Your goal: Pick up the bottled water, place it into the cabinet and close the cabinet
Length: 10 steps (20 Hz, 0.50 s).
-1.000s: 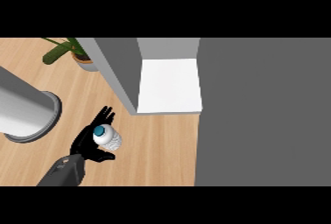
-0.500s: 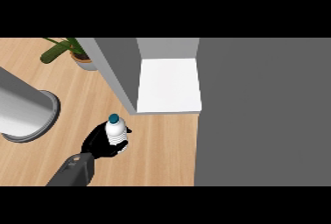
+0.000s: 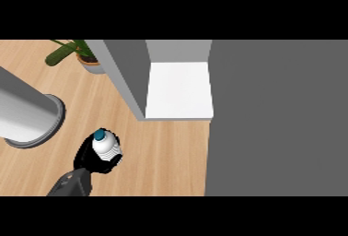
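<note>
The bottled water [image 3: 107, 147], white with a teal cap, is seen from its cap end at the lower left of the head view. My left hand [image 3: 87, 159] is curled round it, black fingers wrapping its sides, over the wooden floor [image 3: 170, 156]. The open cabinet [image 3: 126, 69] lies up and to the right, and its white shelf floor [image 3: 178, 90] is bare. The bottle is outside the cabinet, short of its front left corner. My right hand does not show.
A wide grey panel [image 3: 279, 120] fills the right side, next to the cabinet opening. A large grey cylinder [image 3: 24, 115] stands on a round base at the left. A potted plant [image 3: 71, 51] sits at the back left.
The hand with the bottle rose slightly towards the cabinet, then came back down and left. The bottle now shows more of its side than at first.
</note>
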{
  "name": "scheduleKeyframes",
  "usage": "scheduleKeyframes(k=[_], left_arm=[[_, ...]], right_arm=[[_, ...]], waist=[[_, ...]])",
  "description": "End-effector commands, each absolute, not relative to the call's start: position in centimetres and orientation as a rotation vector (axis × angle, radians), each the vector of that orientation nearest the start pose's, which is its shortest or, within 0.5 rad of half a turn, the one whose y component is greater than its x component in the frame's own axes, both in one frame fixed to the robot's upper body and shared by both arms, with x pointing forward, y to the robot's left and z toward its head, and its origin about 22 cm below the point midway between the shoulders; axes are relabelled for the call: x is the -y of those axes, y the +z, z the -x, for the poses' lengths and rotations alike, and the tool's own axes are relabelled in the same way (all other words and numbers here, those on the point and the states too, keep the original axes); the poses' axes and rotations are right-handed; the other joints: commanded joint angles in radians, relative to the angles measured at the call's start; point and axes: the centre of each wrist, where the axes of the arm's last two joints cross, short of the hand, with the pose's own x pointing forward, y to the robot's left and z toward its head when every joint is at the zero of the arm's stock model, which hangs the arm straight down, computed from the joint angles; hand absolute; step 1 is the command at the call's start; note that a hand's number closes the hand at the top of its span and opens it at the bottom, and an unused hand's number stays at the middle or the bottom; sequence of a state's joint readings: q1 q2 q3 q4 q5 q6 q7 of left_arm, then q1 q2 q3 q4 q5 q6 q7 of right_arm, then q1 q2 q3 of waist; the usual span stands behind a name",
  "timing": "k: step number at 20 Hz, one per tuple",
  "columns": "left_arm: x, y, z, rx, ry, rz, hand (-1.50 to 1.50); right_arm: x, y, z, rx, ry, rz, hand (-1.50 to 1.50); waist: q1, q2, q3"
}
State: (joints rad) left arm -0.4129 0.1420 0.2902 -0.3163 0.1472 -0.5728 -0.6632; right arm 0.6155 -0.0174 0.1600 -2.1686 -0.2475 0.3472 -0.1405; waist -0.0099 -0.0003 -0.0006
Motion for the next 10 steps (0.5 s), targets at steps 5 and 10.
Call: scheduleKeyframes(k=[5, 10], left_arm=[[-31.3, -15.2, -24.7, 1.58, 0.403, 0.405, 1.5], [-29.6, -15.5, -24.0, 1.577, 0.459, 0.45, 1.5]], right_arm=[[25.1, 4.5, -10.3, 1.775, -0.004, -0.393, -1.5], [24.4, 4.7, -9.9, 1.773, -0.011, -0.388, -1.5]], waist=[[0.002, 0.001, 0.0], [0.008, -0.003, 0.001]])
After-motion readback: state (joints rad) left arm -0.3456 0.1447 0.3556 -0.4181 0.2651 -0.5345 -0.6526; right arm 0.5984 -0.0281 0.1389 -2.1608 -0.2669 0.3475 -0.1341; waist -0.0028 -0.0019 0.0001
